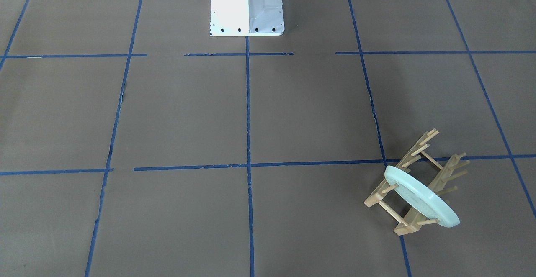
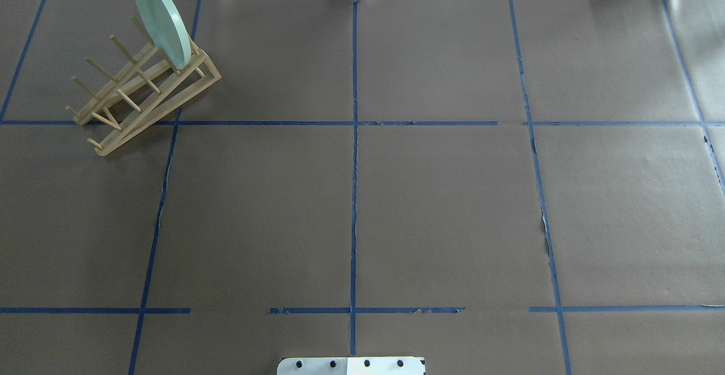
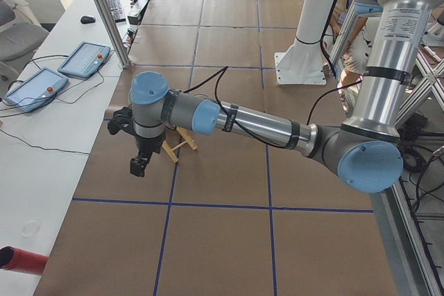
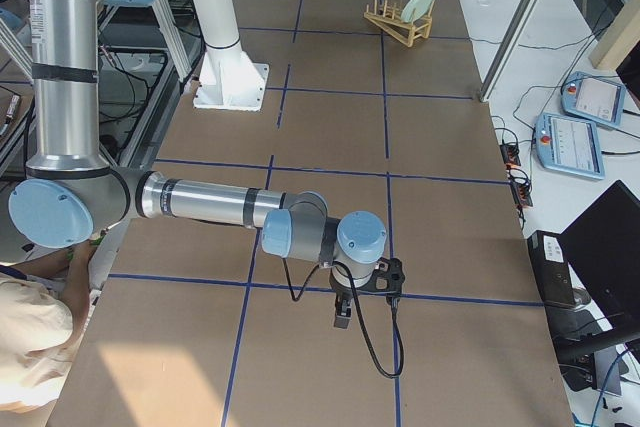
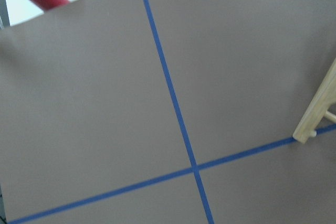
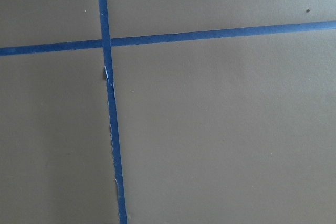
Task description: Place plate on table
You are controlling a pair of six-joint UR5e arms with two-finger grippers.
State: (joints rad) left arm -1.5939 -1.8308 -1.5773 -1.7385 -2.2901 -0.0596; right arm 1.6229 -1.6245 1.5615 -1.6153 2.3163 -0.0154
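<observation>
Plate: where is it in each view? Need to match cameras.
Front-facing: lower right, plate standing in the rack.
Overhead: plate upper left.
Exterior left: not visible; left arm covers most of the rack.
Exterior right: plate at top, right of centre.
Left wrist: absent; only a rack corner at right edge.
Right wrist: absent.
Shared landmark: the rack.

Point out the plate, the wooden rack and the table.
plate [image 1: 420, 197]: exterior front-facing view, middle of its visible side.
wooden rack [image 1: 412, 155]: exterior front-facing view, on its long side rail.
table [image 2: 442, 211]: overhead exterior view, on bare brown paper.
</observation>
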